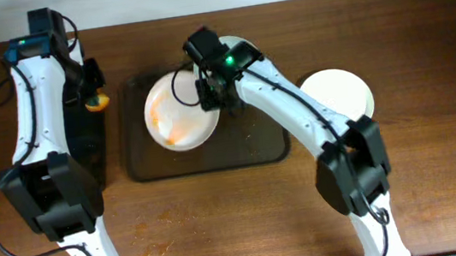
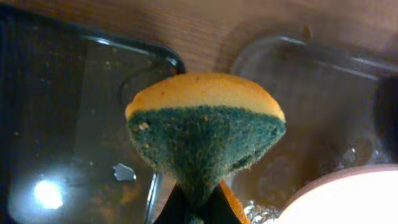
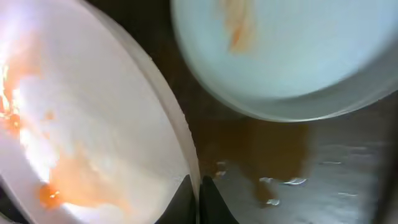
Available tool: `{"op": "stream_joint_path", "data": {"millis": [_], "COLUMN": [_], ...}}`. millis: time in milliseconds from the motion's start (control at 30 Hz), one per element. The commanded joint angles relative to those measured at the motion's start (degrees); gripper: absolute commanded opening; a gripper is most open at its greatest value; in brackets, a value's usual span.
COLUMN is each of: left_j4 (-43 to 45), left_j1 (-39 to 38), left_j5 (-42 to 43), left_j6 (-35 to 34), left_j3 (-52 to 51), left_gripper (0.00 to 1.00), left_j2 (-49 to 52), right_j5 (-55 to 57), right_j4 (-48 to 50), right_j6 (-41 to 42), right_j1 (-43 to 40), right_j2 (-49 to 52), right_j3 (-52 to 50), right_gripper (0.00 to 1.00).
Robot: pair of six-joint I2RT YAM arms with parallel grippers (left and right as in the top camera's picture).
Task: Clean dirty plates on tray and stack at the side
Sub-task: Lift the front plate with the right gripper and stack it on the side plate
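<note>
A white plate (image 1: 179, 112) with orange sauce streaks is over the left part of the dark-brown tray (image 1: 206, 161). My right gripper (image 1: 211, 94) is shut on its right rim. In the right wrist view the fingers (image 3: 198, 200) pinch that rim, and the plate (image 3: 93, 124) is tilted. A second streaked plate (image 3: 280, 50) sits behind it, partly hidden under my right arm in the overhead view (image 1: 237, 44). A third, clean plate (image 1: 336, 94) lies on the table to the right. My left gripper (image 1: 95, 98) is shut on an orange-and-green sponge (image 2: 205, 130), left of the tray.
A smaller black tray (image 1: 84, 153) lies under my left arm, next to the brown tray; it also shows in the left wrist view (image 2: 62, 124). Orange sauce specks (image 1: 156, 248) mark the wooden table in front. Crumbs lie on the brown tray's right half (image 1: 252, 147).
</note>
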Motion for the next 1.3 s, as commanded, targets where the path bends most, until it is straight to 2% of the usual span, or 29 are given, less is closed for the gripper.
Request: {"op": "stream_joint_path", "data": {"millis": [0,400,533,667,767,867,933,967,1067,1133,1167,1233,1267], "left_j4": [1.95,5.18,5.73,5.73,5.70,5.57,5.31,5.09,4.90,4.90,4.90,4.92,4.92], "left_j1": [1.62,2.01,1.99,1.99,1.99,1.99,1.99,1.99,1.99,1.99,1.99,1.99,1.99], "left_j5": [-0.37,-0.37,-0.35,-0.17,-0.17,-0.17,-0.17,-0.17,-0.20,-0.20,-0.20,-0.20,-0.20], "left_j6": [1.11,1.11,1.11,1.11,1.11,1.11,1.11,1.11,1.14,1.14,1.14,1.14,1.14], "left_j3": [0.96,0.96,0.96,0.96,0.96,0.96,0.96,0.96,0.96,0.96,0.96,0.96,0.96], "left_gripper": [0.01,0.01,0.01,0.01,0.01,0.01,0.01,0.01,0.01,0.01,0.01,0.01,0.01], "left_j2": [0.59,0.61,0.61,0.61,0.61,0.61,0.61,0.61,0.61,0.61,0.61,0.61,0.61], "right_j5": [16.02,67.17,76.65,77.61,68.63,43.85,24.33,18.69,-2.95,-7.28,-8.72,-8.04,-7.54], "right_j4": [-1.22,-1.40,0.09,0.42,0.46,-0.15,-1.07,-1.75,-6.03,-8.44,-11.50,-17.64,-18.58], "right_j6": [-4.74,-6.80,-6.80,-6.54,-6.34,-6.14,-6.10,-5.49,-4.63,-4.66,-4.63,-4.68,-4.66], "right_j1": [2.71,20.11,22.08,22.12,21.49,16.65,9.49,6.45,-9.92,-17.09,-23.96,-35.15,-37.44], "right_j2": [-3.58,-3.80,-3.80,-3.80,-3.91,-6.03,-8.52,-9.16,-9.90,-9.90,-9.90,-9.40,-9.35], "right_j3": [3.08,3.65,3.65,3.65,3.65,3.65,3.65,3.65,3.65,3.63,3.63,2.82,1.90], "right_gripper": [0.04,0.04,0.04,0.04,0.04,0.04,0.04,0.04,0.04,0.04,0.04,0.04,0.04]}}
